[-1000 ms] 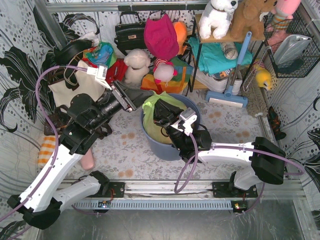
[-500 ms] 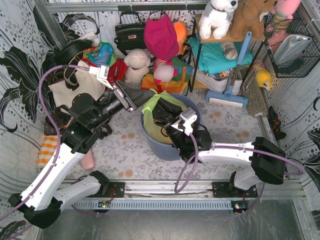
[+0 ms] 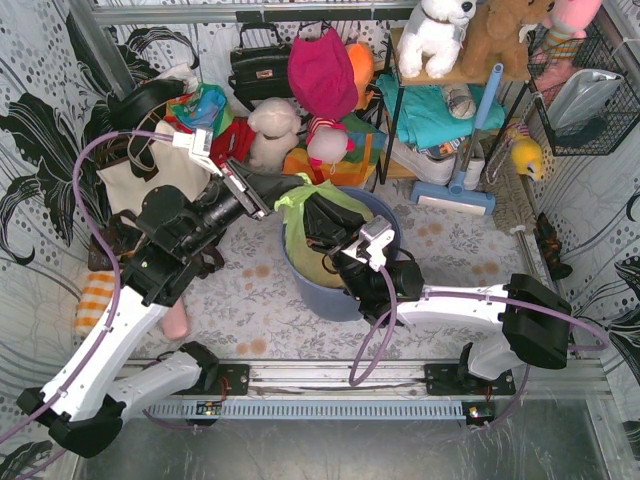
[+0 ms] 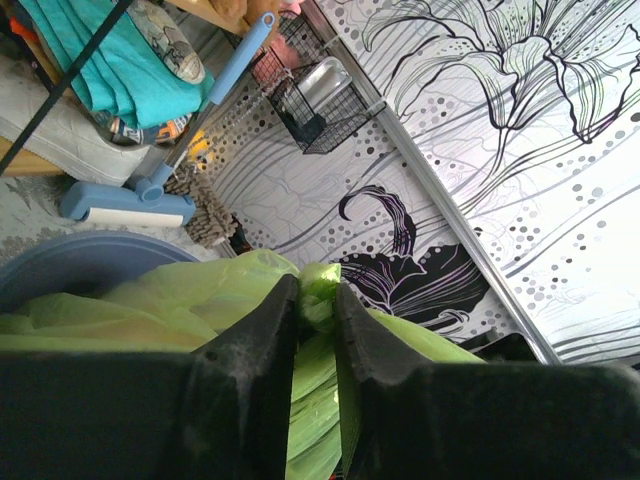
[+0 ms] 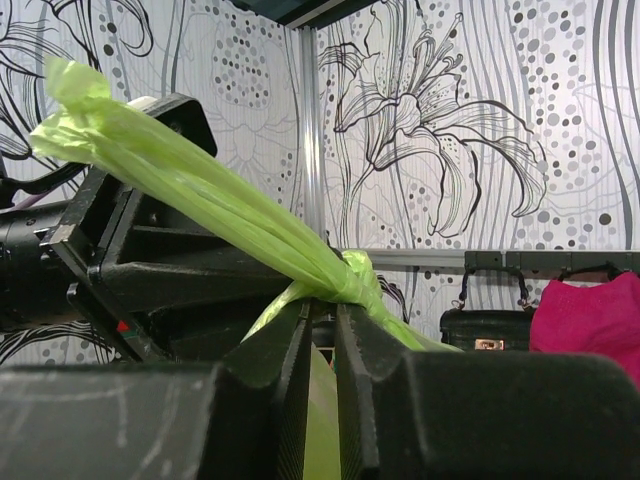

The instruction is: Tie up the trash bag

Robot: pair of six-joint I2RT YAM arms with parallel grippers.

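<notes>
Walls (image 5: 450, 120): white paper, black lily print and dots on every side I can see. Floor (image 3: 450, 250): pale, faint floral pattern, a few brown spots. Rack (image 3: 393, 110) at the back wall, teal cloth (image 3: 430, 115) on it, plush toys (image 3: 437, 30) on top. Blue mop (image 3: 455, 197) leans against the rack. Wire basket (image 3: 590, 147) hangs on the right wall. Black handbag (image 3: 258, 68) at the back. Light looks even, no hard shadows.

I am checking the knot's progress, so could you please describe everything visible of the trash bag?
The trash bag is thin, translucent lime-green plastic, crumpled, with something tan showing through. It sits inside the round blue-grey bin, its top bulging above the rim. Its handle strips are gathered and twisted into a knot. The left gripper pinches one strip, whose long end sticks out free; the right gripper pinches the plastic just beneath the knot.
</notes>
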